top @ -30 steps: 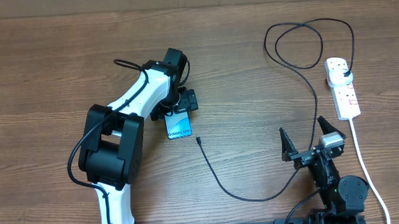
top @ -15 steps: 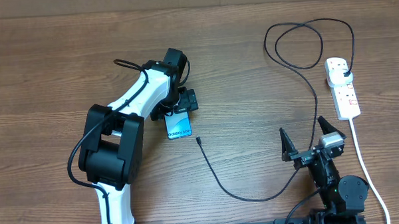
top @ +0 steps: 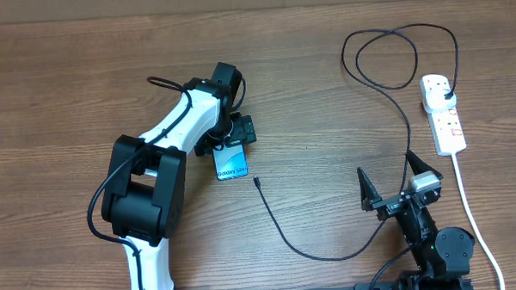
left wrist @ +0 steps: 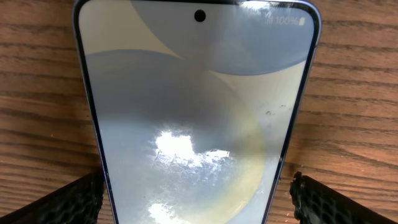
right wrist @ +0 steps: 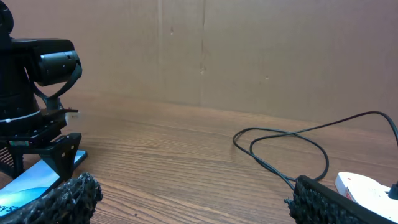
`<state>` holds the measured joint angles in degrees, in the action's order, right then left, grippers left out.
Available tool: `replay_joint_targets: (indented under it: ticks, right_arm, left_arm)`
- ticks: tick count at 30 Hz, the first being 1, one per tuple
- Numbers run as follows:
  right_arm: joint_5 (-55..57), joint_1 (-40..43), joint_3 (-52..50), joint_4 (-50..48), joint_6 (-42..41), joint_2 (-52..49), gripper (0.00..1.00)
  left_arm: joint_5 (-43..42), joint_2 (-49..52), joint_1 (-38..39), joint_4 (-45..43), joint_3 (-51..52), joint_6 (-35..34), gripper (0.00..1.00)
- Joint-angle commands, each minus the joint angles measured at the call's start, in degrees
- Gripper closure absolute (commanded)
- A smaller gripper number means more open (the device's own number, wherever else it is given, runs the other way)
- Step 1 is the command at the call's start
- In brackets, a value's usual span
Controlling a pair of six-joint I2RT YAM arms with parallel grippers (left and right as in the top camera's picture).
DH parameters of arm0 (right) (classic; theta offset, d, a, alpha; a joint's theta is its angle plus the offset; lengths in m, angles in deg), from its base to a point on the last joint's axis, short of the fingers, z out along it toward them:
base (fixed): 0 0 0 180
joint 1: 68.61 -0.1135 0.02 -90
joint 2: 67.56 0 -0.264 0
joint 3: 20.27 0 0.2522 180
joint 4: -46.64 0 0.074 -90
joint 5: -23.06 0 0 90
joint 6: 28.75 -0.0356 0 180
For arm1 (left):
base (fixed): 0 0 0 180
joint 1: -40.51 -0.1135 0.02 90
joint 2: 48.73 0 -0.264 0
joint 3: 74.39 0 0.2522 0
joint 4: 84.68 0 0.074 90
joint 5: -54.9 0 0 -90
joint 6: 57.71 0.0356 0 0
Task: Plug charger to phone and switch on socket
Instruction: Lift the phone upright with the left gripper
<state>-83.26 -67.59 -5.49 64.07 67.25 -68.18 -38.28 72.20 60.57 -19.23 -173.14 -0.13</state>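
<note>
The phone (top: pixel 230 165) lies flat on the wooden table with its light blue-white screen up; it fills the left wrist view (left wrist: pixel 199 112) and shows in the right wrist view (right wrist: pixel 28 186). My left gripper (top: pixel 228 142) is open and straddles it, with a jaw on each side (left wrist: pixel 199 199) and a thin gap at the right jaw. The charger cable (top: pixel 331 254) runs from its connector tip (top: pixel 256 181), just right of the phone, to a black plug (top: pixel 446 90) in the white socket (top: pixel 444 117). My right gripper (top: pixel 390 185) is open and empty (right wrist: pixel 193 199) at the front right.
The socket's white cord (top: pixel 471 215) runs down the right side past my right arm. The black cable loops (top: pixel 384 59) at the back right, and this also shows in the right wrist view (right wrist: pixel 280 134). A brown cardboard wall (right wrist: pixel 236 50) stands behind the table.
My right gripper has shifted slightly to the left. The left gripper, phone and cable have not moved.
</note>
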Motion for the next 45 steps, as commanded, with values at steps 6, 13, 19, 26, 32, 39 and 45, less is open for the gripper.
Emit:
replay_joint_targets:
  ticks: [6, 13, 19, 26, 32, 39, 45]
  right_arm:
    - [-0.1, -0.3, -0.6, -0.3, 0.1, 0.5, 0.00]
    - [-0.1, -0.3, -0.6, -0.3, 0.1, 0.5, 0.00]
    - [-0.1, -0.3, -0.6, -0.3, 0.1, 0.5, 0.00]
    - [-0.1, -0.3, -0.6, -0.3, 0.1, 0.5, 0.00]
    - [-0.1, -0.3, -0.6, -0.3, 0.1, 0.5, 0.00]
    - [-0.1, -0.3, -0.6, -0.3, 0.1, 0.5, 0.00]
    - [-0.1, -0.3, -0.6, -0.3, 0.1, 0.5, 0.00]
  left_arm:
    - [-2.8, 5.4, 0.2, -1.2, 2.6, 1.6, 0.00]
    - [-2.8, 5.4, 0.2, -1.2, 2.6, 1.1, 0.00]
    - [1.4, 5.3, 0.2, 0.8, 0.5, -1.1, 0.00]
    - [5.1, 5.3, 0.2, 5.7, -7.0, -1.0, 0.01]
    - [5.1, 5.4, 0.2, 5.2, -7.5, -1.0, 0.00]
    - [5.1, 5.4, 1.7, 1.1, -3.8, -0.5, 0.00]
    - [5.3, 5.4, 3.0, -3.4, -1.1, -0.4, 0.00]
